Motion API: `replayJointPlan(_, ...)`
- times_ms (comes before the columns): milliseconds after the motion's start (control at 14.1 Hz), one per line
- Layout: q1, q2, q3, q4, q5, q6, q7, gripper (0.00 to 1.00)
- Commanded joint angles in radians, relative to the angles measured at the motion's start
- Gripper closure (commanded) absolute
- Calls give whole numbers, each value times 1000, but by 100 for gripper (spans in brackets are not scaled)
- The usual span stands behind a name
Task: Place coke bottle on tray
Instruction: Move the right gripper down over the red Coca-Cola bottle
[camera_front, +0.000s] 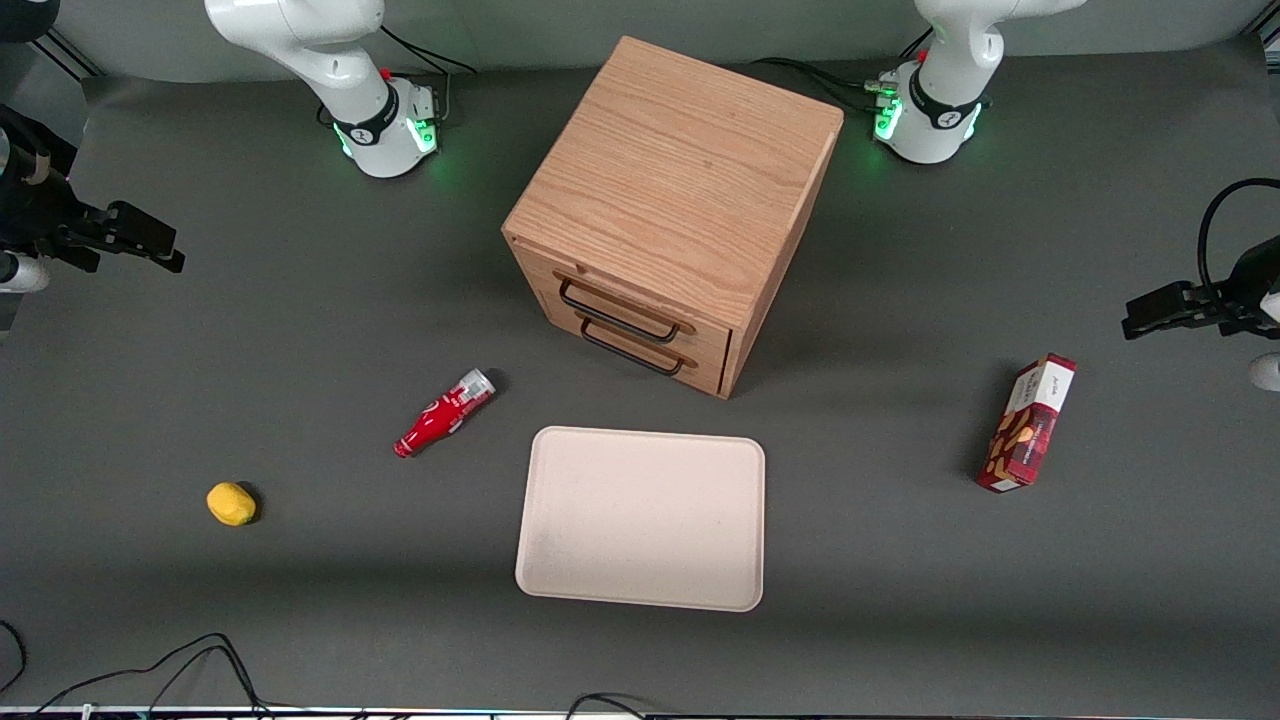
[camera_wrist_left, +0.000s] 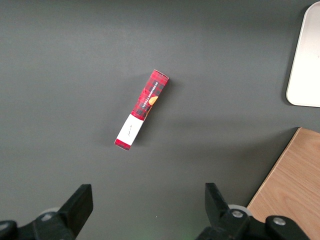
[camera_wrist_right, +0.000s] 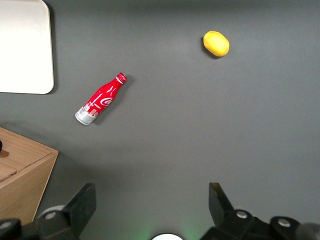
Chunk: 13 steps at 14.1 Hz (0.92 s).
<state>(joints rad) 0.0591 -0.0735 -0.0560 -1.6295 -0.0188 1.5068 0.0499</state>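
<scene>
- Tray (camera_front: 640, 518) sits flat on the table, nearest the front camera.
- Coke bottle (camera_front: 444, 412) lies on its side just beside tray, toward my end, not touching.
- My gripper (camera_wrist_right: 150, 205) hangs spread wide, holding nothing, above the table, well apart from tray.

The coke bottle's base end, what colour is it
Silvery-clear, unlike the red body; the right wrist view shows the coke bottle best. The gripper hangs open above the table.
</scene>
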Motion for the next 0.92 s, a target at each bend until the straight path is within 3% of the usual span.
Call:
replayJointPlan(0,5,14,-4,36,25,-20,-10,0)
replayJointPlan(354,13,67,22,33,62,27,71,0)
replayJointPlan(566,13,156,96,16,94,128,325,0)
replayJointPlan(850,15,267,202,-74,82,286,707,0)
